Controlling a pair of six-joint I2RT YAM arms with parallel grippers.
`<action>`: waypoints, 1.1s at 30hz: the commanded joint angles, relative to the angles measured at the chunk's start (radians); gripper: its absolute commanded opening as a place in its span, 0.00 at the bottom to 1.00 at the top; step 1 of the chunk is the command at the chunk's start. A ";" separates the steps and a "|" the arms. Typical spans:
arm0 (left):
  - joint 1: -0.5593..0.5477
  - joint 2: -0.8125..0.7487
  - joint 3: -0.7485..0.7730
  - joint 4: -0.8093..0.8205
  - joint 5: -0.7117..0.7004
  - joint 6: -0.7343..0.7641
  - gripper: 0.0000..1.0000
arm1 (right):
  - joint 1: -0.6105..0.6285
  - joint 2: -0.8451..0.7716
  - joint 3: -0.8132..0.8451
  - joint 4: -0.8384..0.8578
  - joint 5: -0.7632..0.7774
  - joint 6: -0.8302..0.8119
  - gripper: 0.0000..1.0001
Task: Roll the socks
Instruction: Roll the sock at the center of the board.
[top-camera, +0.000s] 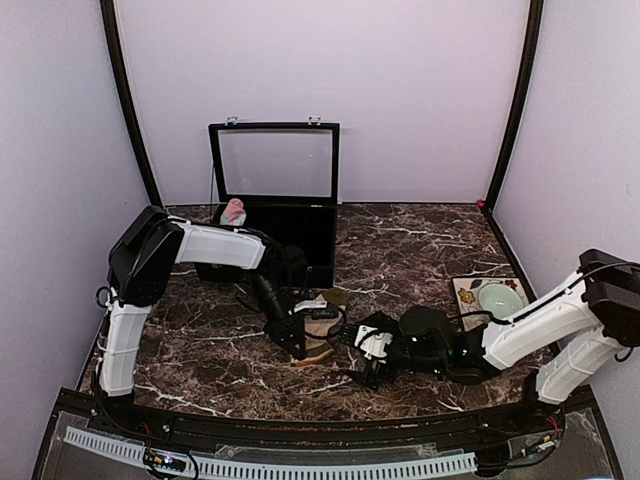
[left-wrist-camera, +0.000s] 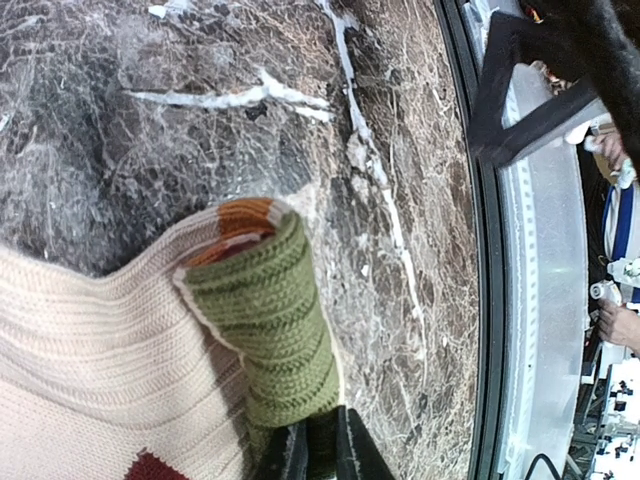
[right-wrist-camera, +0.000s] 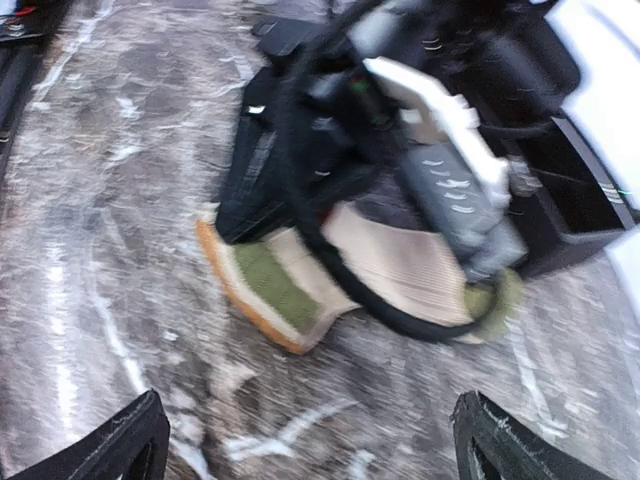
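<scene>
One down by the look of it: the pink sock (top-camera: 235, 211) sits as a small bundle at the left end of the black box (top-camera: 300, 235) at the back of the table (top-camera: 400, 250), though it is too small in the overhead view to say how tightly it is rolled. All the action is on the tan sock (left-wrist-camera: 90, 350), lying at the centre of the overhead frame between the two arms. Its olive end (left-wrist-camera: 275, 320) is turned over onto the ribbed tan body, an orange edge peeking out behind it, and that one fold is all there is, so I'd call this roll barely begun, with most of the length flat on the marble. The left gripper (left-wrist-camera: 318, 445) has its jaws drawn nearly together at the bottom of its wrist view, and the olive fold runs right down between them, so it looks pinched on that end of the sock. The left arm (top-camera: 215, 245) reaches in from the left, elbow high, wrist angled down onto the fabric. Over on the right, the right gripper (right-wrist-camera: 308, 420) is spread wide with nothing in it, fingers in the bottom corners of its blurred view and the sock lying ahead of them. The right arm (top-camera: 530, 325) stretches low across the table from the right edge.
</scene>
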 joint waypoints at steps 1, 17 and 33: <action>-0.003 0.157 -0.052 0.049 -0.211 0.021 0.15 | 0.019 -0.052 -0.068 0.198 0.338 -0.002 0.99; 0.047 0.265 0.081 -0.156 -0.033 0.081 0.16 | 0.043 -0.085 -0.034 -0.021 0.090 -0.069 0.85; 0.053 0.309 0.147 -0.175 -0.049 0.047 0.17 | 0.045 0.223 0.285 -0.198 -0.276 -0.265 0.57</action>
